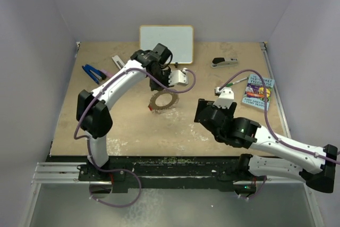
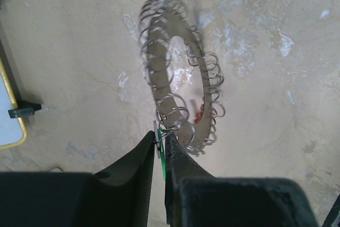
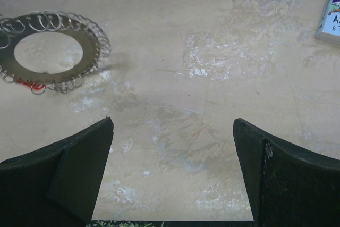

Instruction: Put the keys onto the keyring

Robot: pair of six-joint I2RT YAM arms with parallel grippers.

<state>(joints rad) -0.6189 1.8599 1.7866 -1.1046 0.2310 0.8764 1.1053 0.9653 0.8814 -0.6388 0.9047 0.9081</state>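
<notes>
Overhead, the left gripper [image 1: 161, 86] is hovering over the middle of the table with the keyring [image 1: 163, 101] hanging from it; up close its narrow jaws are pinching the green key [image 2: 161, 155] at a rim loop [image 2: 172, 118], calling for a steady feed, while the right gripper [image 3: 172, 131] is gaping empty nearby.

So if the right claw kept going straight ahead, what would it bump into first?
Probably just the bare table. The right gripper, jaws open, points at a patch between the keyring and the book, in line with neither, though depth is hard to judge.

whiteboard [image 1: 166, 43] far centre | stapler [image 1: 224, 62] far right | book [image 1: 258, 92] right | pliers [image 1: 91, 72] left
</notes>
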